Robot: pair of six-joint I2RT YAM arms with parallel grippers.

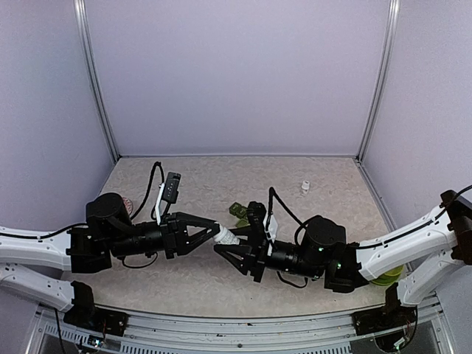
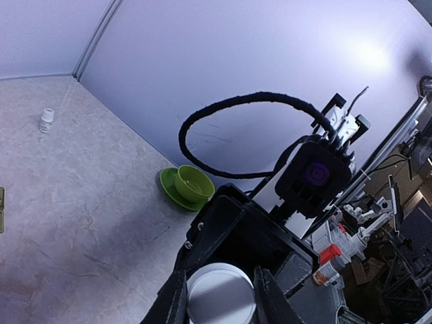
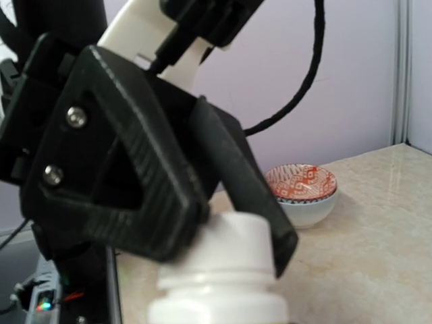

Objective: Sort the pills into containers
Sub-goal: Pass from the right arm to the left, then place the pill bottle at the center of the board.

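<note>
Meeting mid-frame above the counter, both arms had one white pill bottle between them, off the surface. Left hand reached in from the left, fingers narrow and clamped on the bottle's cap. In the left wrist view a white round face showed between its fingers. Right hand came in from the right, opening at the bottle's other end. A second small white bottle stood upright at upper right, well apart. Dark green pieces lay just behind the hands; could not tell what they were. Red-patterned bowl sat at left, half hidden by the left arm. Green bowl on a green plate sat near the right wall.
</note>
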